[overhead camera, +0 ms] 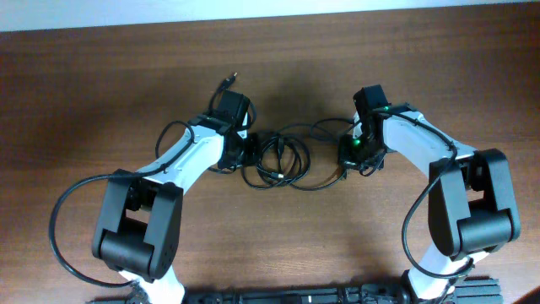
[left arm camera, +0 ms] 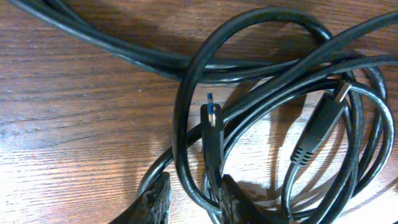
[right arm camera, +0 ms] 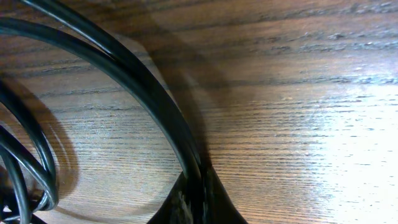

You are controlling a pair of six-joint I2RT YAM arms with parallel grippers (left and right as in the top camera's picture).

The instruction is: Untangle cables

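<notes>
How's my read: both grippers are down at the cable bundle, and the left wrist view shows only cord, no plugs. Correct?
Wrong on the plugs. The left gripper and right gripper are both down at the cables, but the left wrist view shows two plugs among the cord: one with a blue insert and another to its right.

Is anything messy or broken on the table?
Yes, messy: the thin black cables lie in a tangle on the brown wooden table. Their loops cross over each other, and a blue-tipped plug sits inside one loop. Nothing looks broken or spilled.
</notes>
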